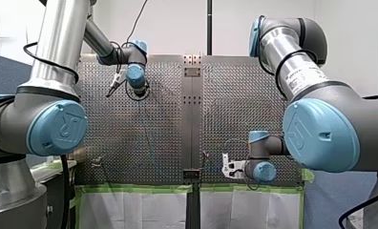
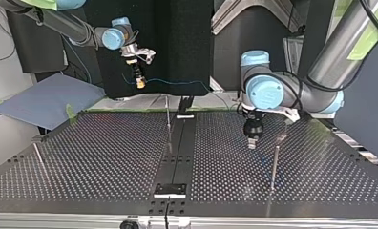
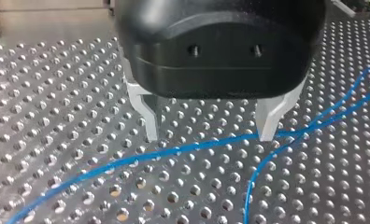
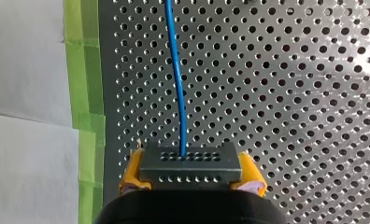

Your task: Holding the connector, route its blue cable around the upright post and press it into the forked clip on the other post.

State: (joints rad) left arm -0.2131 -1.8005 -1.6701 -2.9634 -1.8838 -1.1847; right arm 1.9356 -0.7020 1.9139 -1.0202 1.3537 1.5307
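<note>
Right wrist view: the connector (image 4: 190, 162) conceals most of the yellow pads (image 4: 129, 177) of my right gripper (image 4: 191, 175); the blue cable (image 4: 176, 70) leaves the frame ahead of it. Top view: the centre post (image 2: 168, 119) and the lower-right post (image 2: 275, 162) are too small to show which carries a fork. Front view: my right arm (image 1: 320, 133) blocks the right side of the table (image 1: 153, 133).
</note>
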